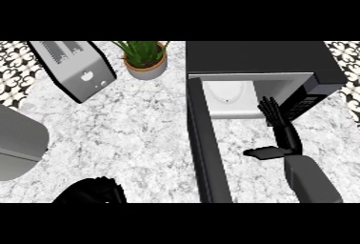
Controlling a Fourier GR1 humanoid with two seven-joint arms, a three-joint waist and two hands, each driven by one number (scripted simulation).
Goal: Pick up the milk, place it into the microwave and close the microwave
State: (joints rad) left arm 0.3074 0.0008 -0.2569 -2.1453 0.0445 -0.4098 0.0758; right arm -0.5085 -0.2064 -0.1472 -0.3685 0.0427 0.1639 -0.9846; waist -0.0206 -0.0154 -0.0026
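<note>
The black microwave point(260, 57) stands at the counter's back right. Its door point(207, 152) is swung wide open and reaches toward me as a long dark slab. In the white cavity's left part the round turntable shows; no milk can be made out. My right hand point(280, 128) is open in front of the cavity's right side, with straight fingers pointing into the opening and the thumb spread to the left. It holds nothing. My left hand point(91, 190) rests low at the lower left edge.
A silver toaster point(77, 69) lies at the back left and a potted plant point(145, 57) stands beside it. A grey rounded appliance point(17, 143) juts in from the left edge. The marbled counter point(126, 128) spreads between the door and that appliance.
</note>
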